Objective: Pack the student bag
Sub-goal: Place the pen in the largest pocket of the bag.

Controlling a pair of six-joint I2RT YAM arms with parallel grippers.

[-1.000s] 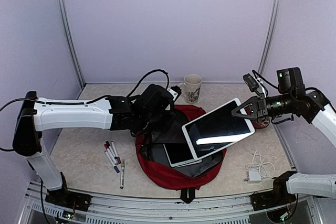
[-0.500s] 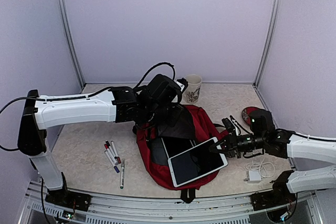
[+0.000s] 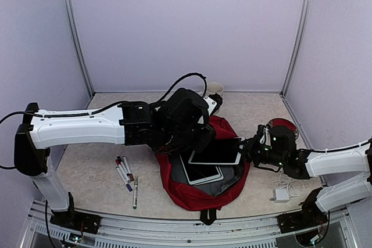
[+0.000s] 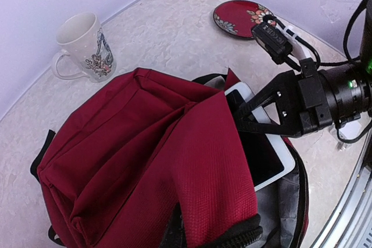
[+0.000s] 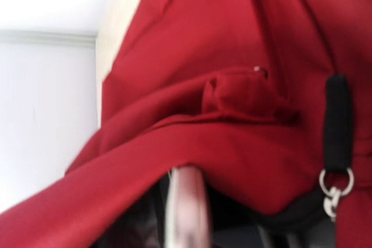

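Observation:
The student bag (image 3: 192, 193), dark red with black zippers, lies open at the table's middle. My left gripper (image 3: 197, 136) is shut on its upper flap (image 4: 174, 143) and holds it raised; the fingers are hidden by fabric. My right gripper (image 3: 246, 150) comes in low from the right, shut on the edge of a white tablet (image 3: 216, 151). That tablet lies nearly flat with its far end under the raised flap. A second white tablet (image 3: 201, 173) lies inside the bag below it. In the right wrist view the held tablet's edge (image 5: 186, 207) points into the red opening.
Several markers (image 3: 125, 173) lie left of the bag. A white mug (image 4: 81, 47) stands behind it by the back wall. A red plate (image 4: 241, 18) sits at the right rear. A white charger with cable (image 3: 283, 191) lies near the front right.
My right arm swung down from high on the right and pushed the tablet into the bag's opening. My left arm shifted right, holding the flap higher.

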